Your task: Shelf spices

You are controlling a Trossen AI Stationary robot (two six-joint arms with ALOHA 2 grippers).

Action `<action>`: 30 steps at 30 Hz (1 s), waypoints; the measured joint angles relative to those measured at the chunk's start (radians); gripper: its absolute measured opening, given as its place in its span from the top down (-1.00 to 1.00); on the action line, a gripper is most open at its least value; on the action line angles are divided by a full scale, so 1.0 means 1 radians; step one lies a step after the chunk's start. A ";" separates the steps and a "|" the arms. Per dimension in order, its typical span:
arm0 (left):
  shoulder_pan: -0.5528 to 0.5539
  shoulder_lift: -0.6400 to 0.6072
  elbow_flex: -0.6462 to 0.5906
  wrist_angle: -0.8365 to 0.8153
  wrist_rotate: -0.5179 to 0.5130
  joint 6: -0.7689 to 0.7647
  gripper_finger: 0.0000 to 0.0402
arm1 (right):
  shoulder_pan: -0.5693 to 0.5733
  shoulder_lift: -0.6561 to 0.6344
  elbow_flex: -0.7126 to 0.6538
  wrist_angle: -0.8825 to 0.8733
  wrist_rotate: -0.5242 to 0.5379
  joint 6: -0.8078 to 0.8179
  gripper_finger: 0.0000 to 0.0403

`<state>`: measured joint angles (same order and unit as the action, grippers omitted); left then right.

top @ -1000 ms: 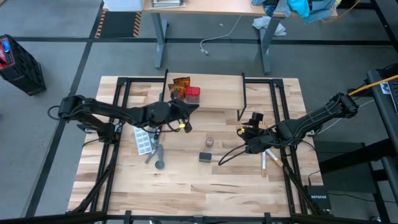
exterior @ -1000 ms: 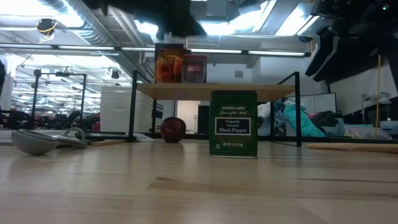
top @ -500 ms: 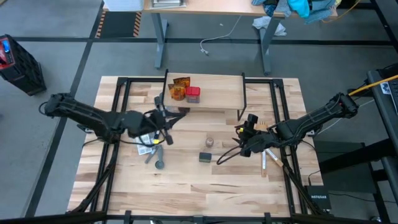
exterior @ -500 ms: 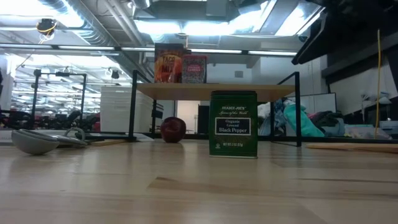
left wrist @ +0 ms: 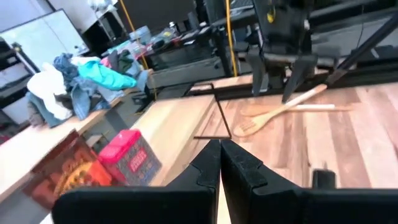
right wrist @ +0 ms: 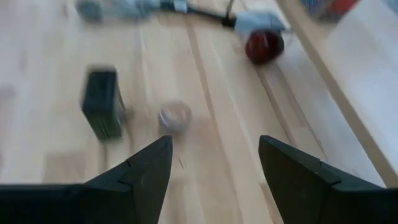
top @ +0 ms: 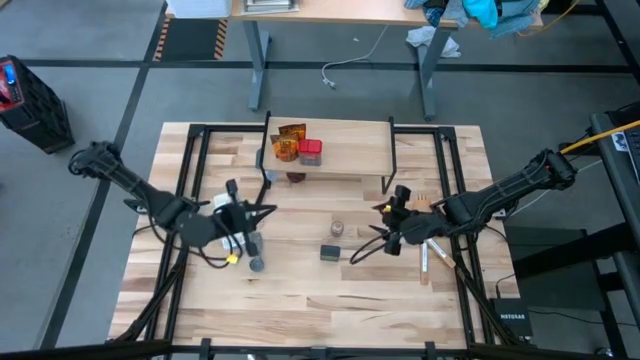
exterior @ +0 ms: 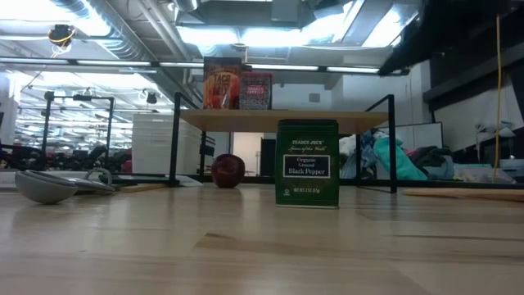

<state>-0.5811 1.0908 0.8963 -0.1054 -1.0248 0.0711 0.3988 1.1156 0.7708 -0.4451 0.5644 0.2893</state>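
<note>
left gripper (top: 268, 210) hangs over the tabletop (top: 300, 290) left of the shelf (top: 345, 150), fingers together. orange packets (top: 289, 142) and red box (top: 311, 150) stand on the shelf. small jar (top: 336, 229) and dark box (top: 331, 252) sit on the tabletop. right gripper (top: 380, 222) hovers beside them, fingers apart, empty.
</note>
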 joint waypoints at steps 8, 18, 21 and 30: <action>-0.145 0.000 0.000 -0.179 -0.086 -0.229 0.97 | 0.000 0.000 0.000 0.257 -0.024 -0.020 -0.22; -0.214 0.078 0.000 -0.412 -0.088 -0.586 0.97 | 0.000 0.000 0.000 0.292 -0.002 -0.029 -0.22; -0.226 0.116 -0.001 -0.445 -0.087 -0.625 0.97 | 0.000 0.010 0.000 0.312 -0.076 0.022 -0.22; -0.255 0.192 -0.001 -0.463 -0.086 -0.677 0.97 | 0.001 0.275 0.001 0.390 -0.244 0.084 -0.22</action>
<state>-0.8364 1.2825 0.8951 -0.5686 -1.1107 -0.6064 0.3996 1.3907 0.7717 -0.0551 0.3202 0.3737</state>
